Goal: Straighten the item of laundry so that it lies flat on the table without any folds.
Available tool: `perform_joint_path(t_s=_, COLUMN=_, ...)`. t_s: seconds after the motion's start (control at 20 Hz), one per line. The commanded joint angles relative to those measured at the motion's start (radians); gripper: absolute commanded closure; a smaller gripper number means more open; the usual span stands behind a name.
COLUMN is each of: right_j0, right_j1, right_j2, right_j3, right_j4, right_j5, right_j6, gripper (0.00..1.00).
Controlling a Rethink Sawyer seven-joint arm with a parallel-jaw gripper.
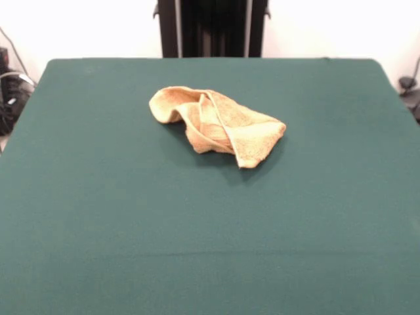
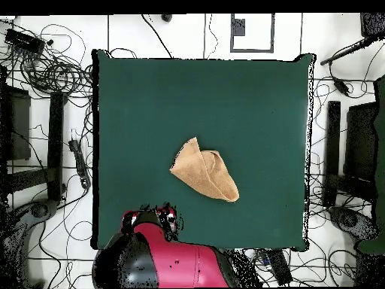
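Surface: green table (image 1: 98,216), 1 item on it.
Towel (image 1: 216,125): golden-tan, crumpled, folded over itself, near the table's middle; a pointed corner sticks out in the overhead view.
My arm (image 2: 162,256): drawn back at the table's edge, well apart from the towel.
My fingers: hidden, cannot tell their state.

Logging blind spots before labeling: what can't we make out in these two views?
- Gripper: neither view shows it; overhead shows only the arm at the table edge.
- Towel underside and inner layers: hidden by its own folds, both views.
- Towel tag and woven band: not discernible in either view.
- Pedestal: cut off by the front view's top edge.
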Motion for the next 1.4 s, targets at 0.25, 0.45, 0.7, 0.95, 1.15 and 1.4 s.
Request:
perform_joint_path(t_s=0.25, right_j0=-0.012, right_j1=0.101, right_j2=0.015, right_j3=0.052, right_j4=0.023, right_j5=-0.001, right_j6=0.186, gripper=0.0)
perform_joint_path(t_s=0.45, right_j0=-0.032, right_j1=0.131, right_j2=0.036, right_j3=0.041, right_j4=0.041, right_j5=-0.022, right_j6=0.176, gripper=0.0)
perform_joint_path(t_s=0.7, right_j0=-0.061, right_j1=0.198, right_j2=0.057, right_j3=0.021, right_j4=0.031, right_j5=-0.069, right_j6=0.165, gripper=0.0)
perform_joint_path(t_s=0.95, right_j0=-0.087, right_j1=0.237, right_j2=0.065, right_j3=0.005, right_j4=0.025, right_j5=-0.08, right_j6=0.152, gripper=0.0)
perform_joint_path(t_s=1.15, right_j0=-0.103, right_j1=0.259, right_j2=0.066, right_j3=-0.017, right_j4=0.019, right_j5=-0.079, right_j6=0.145, gripper=0.0)
perform_joint_path(t_s=1.4, right_j0=-0.12, right_j1=0.29, right_j2=0.076, right_j3=-0.011, right_j4=0.012, right_j5=-0.124, right_j6=0.144, gripper=0.0)
